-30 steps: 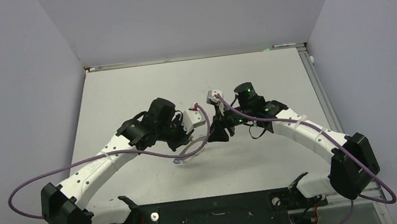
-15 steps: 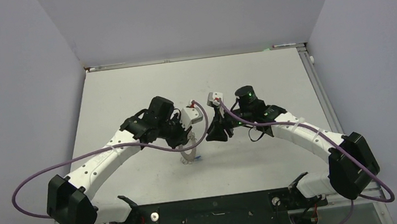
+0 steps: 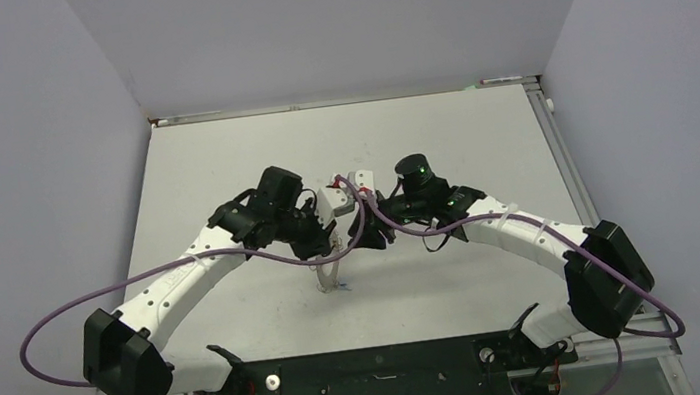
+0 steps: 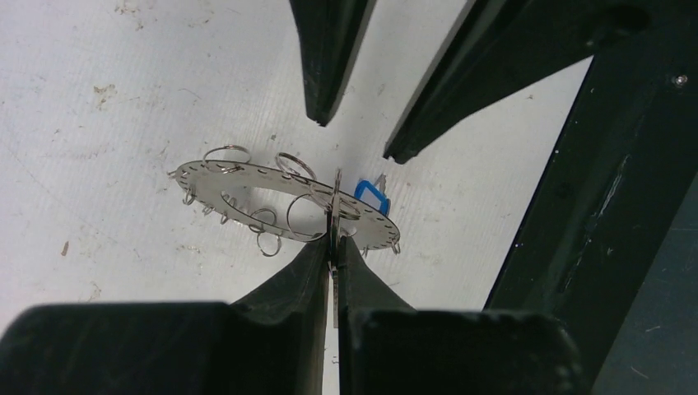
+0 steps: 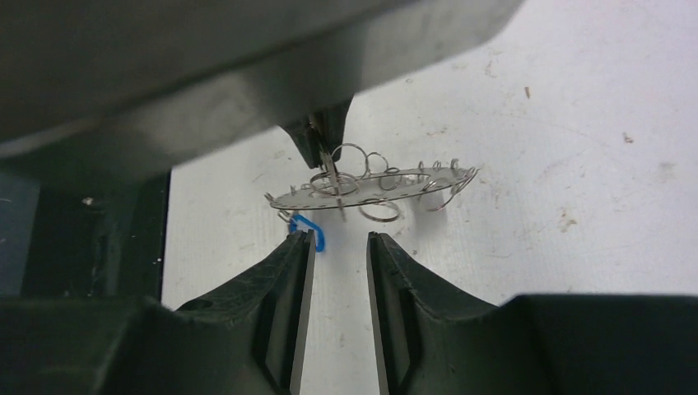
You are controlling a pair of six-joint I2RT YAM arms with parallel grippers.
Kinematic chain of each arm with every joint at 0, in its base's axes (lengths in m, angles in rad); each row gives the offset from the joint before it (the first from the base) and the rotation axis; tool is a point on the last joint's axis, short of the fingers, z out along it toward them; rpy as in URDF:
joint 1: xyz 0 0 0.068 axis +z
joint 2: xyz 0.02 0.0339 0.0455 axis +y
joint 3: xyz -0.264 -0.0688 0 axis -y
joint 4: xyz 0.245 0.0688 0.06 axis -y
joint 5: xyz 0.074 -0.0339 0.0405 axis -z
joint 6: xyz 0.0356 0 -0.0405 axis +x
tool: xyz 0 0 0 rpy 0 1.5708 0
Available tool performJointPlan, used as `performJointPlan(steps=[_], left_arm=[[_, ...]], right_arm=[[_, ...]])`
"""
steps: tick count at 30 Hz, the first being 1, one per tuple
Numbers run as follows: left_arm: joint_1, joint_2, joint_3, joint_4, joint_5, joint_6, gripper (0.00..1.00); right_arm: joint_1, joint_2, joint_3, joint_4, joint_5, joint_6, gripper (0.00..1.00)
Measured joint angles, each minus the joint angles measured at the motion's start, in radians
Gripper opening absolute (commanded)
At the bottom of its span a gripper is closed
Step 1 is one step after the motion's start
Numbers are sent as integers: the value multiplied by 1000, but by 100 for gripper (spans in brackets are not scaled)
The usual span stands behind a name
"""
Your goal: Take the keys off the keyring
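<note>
The keyring (image 4: 247, 191) is a flat grey metal ring with small wire loops along its rim, held off the table. My left gripper (image 4: 335, 245) is shut on a thin silvery key (image 4: 336, 216) that stands edge-on across the ring. The blue-headed key (image 4: 371, 197) hangs at the ring's rim. My right gripper (image 5: 339, 239) is open, just short of the ring (image 5: 395, 183), with its fingers clear of the blue key (image 5: 311, 230). From above, the two grippers (image 3: 332, 248) (image 3: 371, 237) face each other over the ring (image 3: 330, 277).
The white table (image 3: 222, 173) is scuffed, with walls on three sides. The arms' purple cables (image 3: 135, 284) loop beside the arms. A black mounting bar (image 3: 377, 367) runs along the near edge.
My left gripper has barely moved. My right gripper has moved left, close up to the ring.
</note>
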Motion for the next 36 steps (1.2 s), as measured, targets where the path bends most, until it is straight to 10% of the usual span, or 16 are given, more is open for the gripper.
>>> performJointPlan(steps=[36], left_arm=[[142, -51, -20, 9, 270, -2, 0]], right_arm=[[3, -13, 5, 83, -31, -130, 41]])
